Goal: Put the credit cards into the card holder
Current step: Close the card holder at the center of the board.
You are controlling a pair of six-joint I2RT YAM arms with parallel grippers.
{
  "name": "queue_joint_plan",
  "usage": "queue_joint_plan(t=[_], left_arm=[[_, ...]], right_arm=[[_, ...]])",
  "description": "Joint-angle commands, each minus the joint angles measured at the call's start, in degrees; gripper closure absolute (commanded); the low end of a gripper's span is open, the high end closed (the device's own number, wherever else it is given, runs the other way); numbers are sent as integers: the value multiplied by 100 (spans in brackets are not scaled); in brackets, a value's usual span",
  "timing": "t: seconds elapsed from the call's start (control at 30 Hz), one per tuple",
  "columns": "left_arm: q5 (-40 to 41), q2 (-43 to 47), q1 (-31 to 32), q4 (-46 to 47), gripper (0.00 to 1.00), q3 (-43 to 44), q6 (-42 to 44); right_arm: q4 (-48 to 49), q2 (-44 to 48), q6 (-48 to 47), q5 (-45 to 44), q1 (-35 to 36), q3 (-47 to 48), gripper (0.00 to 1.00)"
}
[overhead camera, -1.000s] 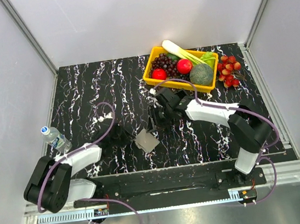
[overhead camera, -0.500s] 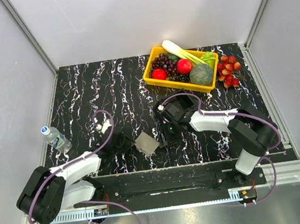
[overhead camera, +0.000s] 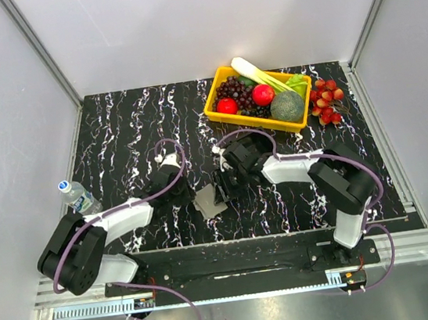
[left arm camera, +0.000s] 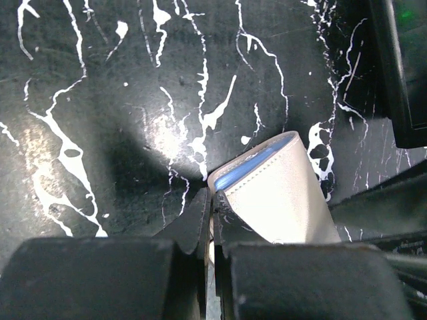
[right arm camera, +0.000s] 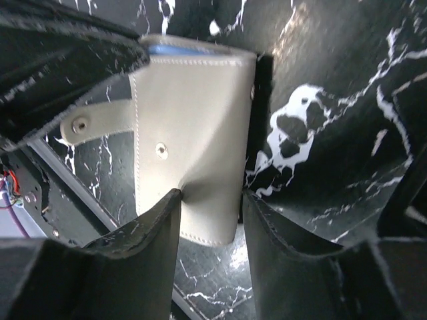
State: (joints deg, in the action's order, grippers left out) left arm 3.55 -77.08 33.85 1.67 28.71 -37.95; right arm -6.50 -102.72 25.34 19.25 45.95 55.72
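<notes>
A: Right wrist view. The right gripper (right arm camera: 212,197) is open over the near end of the card holder (right arm camera: 193,120), one finger on its face, the other at its right long side. The grey skin is creased by the finger on its face.
B: Left gripper (left arm camera: 213,200)?
A: Fingers together, tips touching the holder's corner just ahead. Can't tell whether they catch any of it.
B: Beyond the tips?
A: Blue strip (left arm camera: 257,159) along the holder's far edge, then marbled black table (overhead camera: 131,131). Yellow basket (overhead camera: 250,120) of fruit well beyond the right gripper.
</notes>
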Motion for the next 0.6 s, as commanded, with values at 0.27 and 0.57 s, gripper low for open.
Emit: queue_joint_plan(t=[0.27, 0.57], left_arm=[[-671, -405, -1, 570, 94, -260, 35], [-804, -229, -1, 1124, 76, -594, -643]], right_arm=[[2187, -591, 919, 1231, -183, -694, 58], [2997, -741, 1692, 1047, -148, -871, 67]])
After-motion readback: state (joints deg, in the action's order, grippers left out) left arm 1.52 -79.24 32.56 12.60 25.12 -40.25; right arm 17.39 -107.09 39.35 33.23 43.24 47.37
